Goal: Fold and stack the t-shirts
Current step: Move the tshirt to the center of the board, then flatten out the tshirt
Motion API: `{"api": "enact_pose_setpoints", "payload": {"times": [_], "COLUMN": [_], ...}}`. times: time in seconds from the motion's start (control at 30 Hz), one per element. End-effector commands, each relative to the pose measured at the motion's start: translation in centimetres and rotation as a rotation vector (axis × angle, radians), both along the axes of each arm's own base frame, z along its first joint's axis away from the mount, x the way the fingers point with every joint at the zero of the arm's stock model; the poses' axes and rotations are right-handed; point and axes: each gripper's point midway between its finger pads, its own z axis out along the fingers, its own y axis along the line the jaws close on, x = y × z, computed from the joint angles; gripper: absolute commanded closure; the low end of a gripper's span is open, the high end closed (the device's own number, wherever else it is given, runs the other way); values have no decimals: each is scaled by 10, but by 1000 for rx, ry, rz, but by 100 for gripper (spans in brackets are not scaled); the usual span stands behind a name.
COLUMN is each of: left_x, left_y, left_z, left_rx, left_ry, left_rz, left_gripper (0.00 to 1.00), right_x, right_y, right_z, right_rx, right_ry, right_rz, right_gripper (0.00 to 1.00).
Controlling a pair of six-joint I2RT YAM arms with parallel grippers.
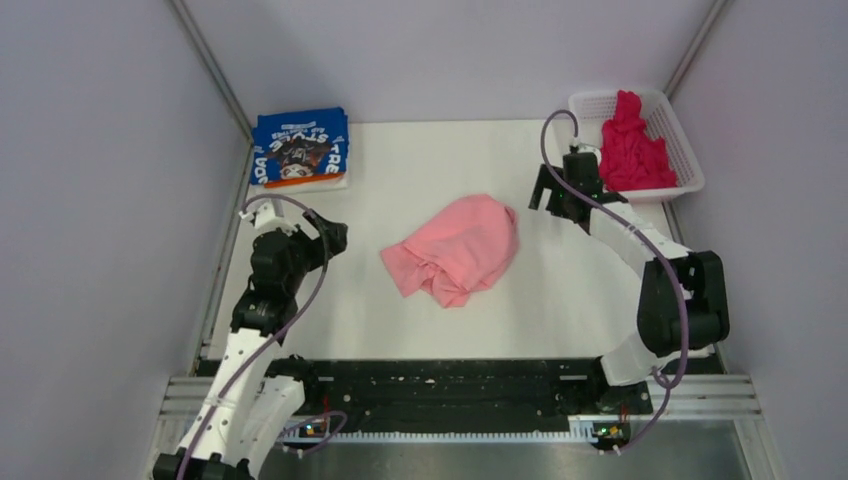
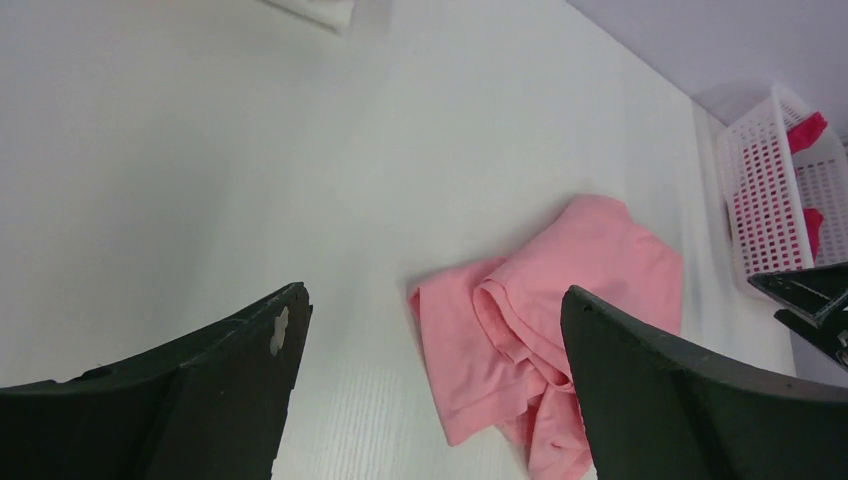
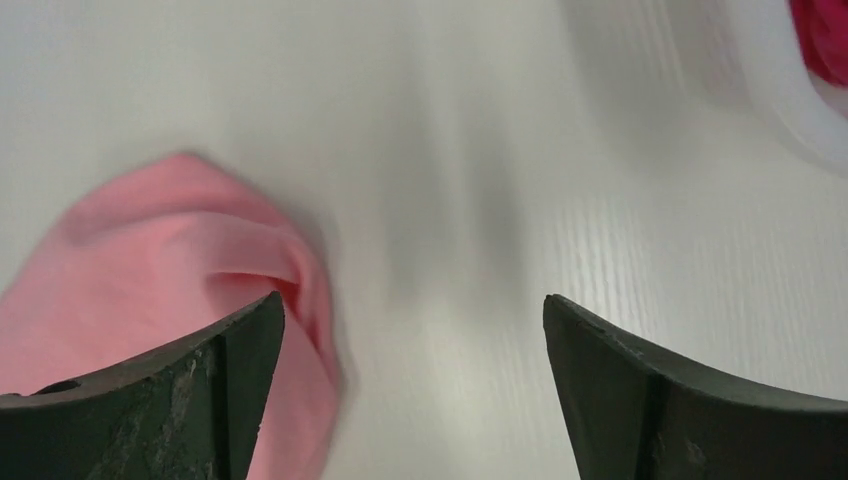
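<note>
My left claw [image 1: 335, 235] hangs spread wide over the bare white table [image 1: 400, 180], holding nothing. It sits at about nine o'clock from the pink shirt [image 1: 455, 250] and apart from it. My right claw [image 1: 555, 195] is also parted and empty. It sits at about two o'clock from the same shirt, near its rounded far edge but not touching it.

From above, the pink shirt lies crumpled in the middle of the table, smooth and domed on its far side and bunched at its near side. The blue shirt [image 1: 300, 148] lies folded flat in the ten o'clock corner, its white lettering and dark print facing up. The magenta shirt [image 1: 632, 145] is heaped in the white mesh basket [image 1: 685, 140] at two o'clock, standing above the rim.

My left wrist camera shows what the top view cannot: the pink shirt's near edge is doubled over in soft ridges. It also shows magenta cloth inside the basket, past its rim, and a dark piece of my right arm at four o'clock in the frame. The blue shirt's print does not show in this view.

My right wrist camera is blurred. It shows only the pink shirt's round edge by the left finger [image 3: 200, 390] and a scrap of magenta at one o'clock.
</note>
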Motion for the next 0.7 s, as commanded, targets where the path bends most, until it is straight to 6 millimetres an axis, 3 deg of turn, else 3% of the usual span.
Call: {"api": "enact_pose_setpoints", "payload": {"times": [0.0,0.13,0.33,0.4,0.53,0.67], "left_x": [12,16,8,4,-5,-14], "left_y": [-24,-48,-77,-88,-104,-115], "left_z": [2,-16,-61,-72,-90,-111], "left_rx": [-77,-132,-209,-200,-185,-147], "left_ry": [57,157,326,356,419,493], "left_rz": [-96,-213,-284,-300,-339,-341], "left_gripper": [1,1,1,1,7,16], "right_x": [-12,-32,-76,-88,-92,-99], "right_y": [-24,25,141,171,210,220], "right_z": [38,43,51,51,33,4], "right_rx": [-12,-48,-37,-39,-37,-98], "right_ry": [-120,-158,-202,-211,-131,-13], "right_rz": [-152,36,536,667,761,759], "right_gripper": [1,1,2,2,11,24]}}
